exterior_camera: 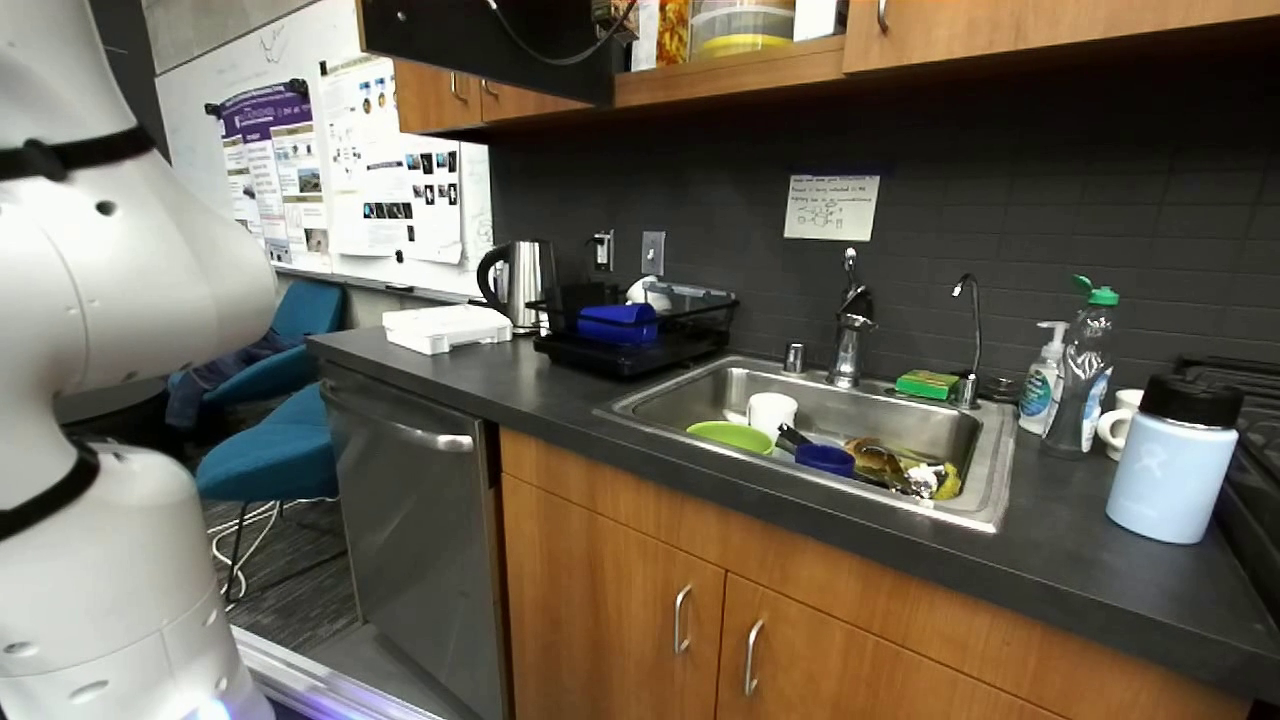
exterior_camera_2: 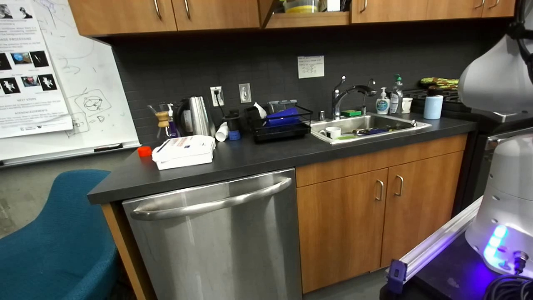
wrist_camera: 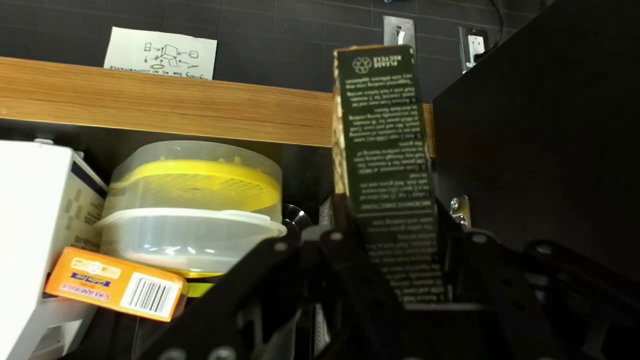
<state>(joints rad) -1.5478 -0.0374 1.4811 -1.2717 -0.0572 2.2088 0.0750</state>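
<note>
Here, in the wrist view, a black Robotiq gripper (wrist_camera: 395, 227) reaches up from the bottom edge, its jaws closed around a tall, narrow, dark green food carton (wrist_camera: 385, 140). The carton juts out past the jaws, its pale lettering, microwave directions among it, reading upside down. Ahead of the jaws, its far end overlaps a wooden shelf edge (wrist_camera: 200, 107); whether they touch cannot be told. Beyond that are a light switch (wrist_camera: 399, 31) and, farther left, a paper note (wrist_camera: 160, 55).

Left of the jaws is a clear plastic container (wrist_camera: 185, 232) with a yellow perforated tray (wrist_camera: 225, 185), then an orange carton with a barcode (wrist_camera: 115, 285), and farther left a white box (wrist_camera: 30, 215). Right of the jaws is a dark panel (wrist_camera: 540, 175) with a metal hinge (wrist_camera: 460, 210). Well below the jaws, both exterior views show a stainless-steel sink (exterior_camera: 990, 470) holding a white mug (exterior_camera: 770, 412).
</note>
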